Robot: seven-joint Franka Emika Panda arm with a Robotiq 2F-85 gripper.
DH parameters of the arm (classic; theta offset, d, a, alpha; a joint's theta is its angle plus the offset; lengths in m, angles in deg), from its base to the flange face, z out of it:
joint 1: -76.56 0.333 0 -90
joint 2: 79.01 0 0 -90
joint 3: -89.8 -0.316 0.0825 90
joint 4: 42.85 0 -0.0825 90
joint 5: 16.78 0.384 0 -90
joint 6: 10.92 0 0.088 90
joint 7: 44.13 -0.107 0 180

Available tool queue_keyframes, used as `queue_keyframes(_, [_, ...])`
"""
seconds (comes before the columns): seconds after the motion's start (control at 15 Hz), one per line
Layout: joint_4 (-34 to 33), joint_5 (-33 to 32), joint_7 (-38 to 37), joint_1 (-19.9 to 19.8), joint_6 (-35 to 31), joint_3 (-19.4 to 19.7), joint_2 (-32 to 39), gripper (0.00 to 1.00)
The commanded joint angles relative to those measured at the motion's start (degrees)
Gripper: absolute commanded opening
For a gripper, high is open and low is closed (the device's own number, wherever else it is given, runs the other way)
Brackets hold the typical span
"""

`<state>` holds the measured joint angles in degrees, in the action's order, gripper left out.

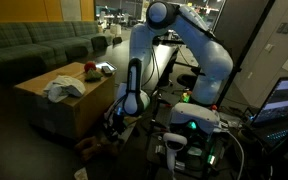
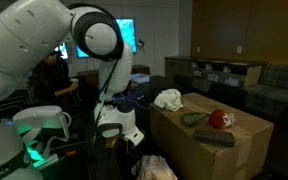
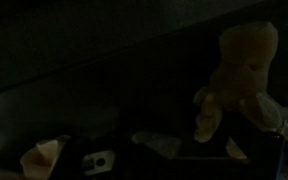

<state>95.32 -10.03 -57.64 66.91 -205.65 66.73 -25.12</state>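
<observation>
Your jaws hang low beside the box (image 1: 44, 108), close to the tabletop, and they stand wide with nothing between them. The plush (image 1: 91, 143) lies on the table at the foot of the box. In an exterior view it is just beside your jaws, on the side nearer the box's front face. It is near them, but not inside the gap.

In the wrist view the plush (image 3: 239, 75) shows in the upper right, ahead of the jaws and off to one side rather than centred. That picture is very dim, so you cannot tell from it whether anything touches the toy.

The plush is tan-brown and soft, with a rounded head toward the top of the wrist view. Stubby limbs splay out below the head, and one paler limb hangs at its left. In the exterior view it is only a small brown lump against the dark tabletop.

Your arm (image 1: 134, 80) bends steeply down from its shoulder to reach this spot. On top of the box in both exterior views lie a white cloth (image 2: 167, 98) and a red ball (image 2: 219, 119), both well above the jaws. A sofa (image 1: 34, 45) stands behind the box.
</observation>
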Motion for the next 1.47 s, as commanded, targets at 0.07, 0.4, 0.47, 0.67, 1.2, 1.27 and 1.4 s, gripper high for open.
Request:
queue_keyframes(0.07, [-3.5,0.8,-1.0,3.2,-0.2,3.5,1.1,1.00])
queue_keyframes(0.4, [-6.0,2.1,-1.3,6.1,0.0,6.4,1.5,1.00])
queue_keyframes(0.47, [-6.3,2.3,-1.3,6.9,-0.1,7.0,1.8,1.00])
queue_keyframes(0.67, [-6.6,3.1,-1.6,9.0,-0.1,8.4,1.8,0.87])
queue_keyframes(1.2, [-3.1,6.4,-2.0,15.2,0.8,12.2,-2.6,0.33])
queue_keyframes(1.27, [-2.0,6.8,-1.9,16.3,1.6,12.8,-4.1,0.31])
queue_keyframes(1.4, [0.1,7.5,-1.7,18.6,3.6,14.1,-6.9,0.31])
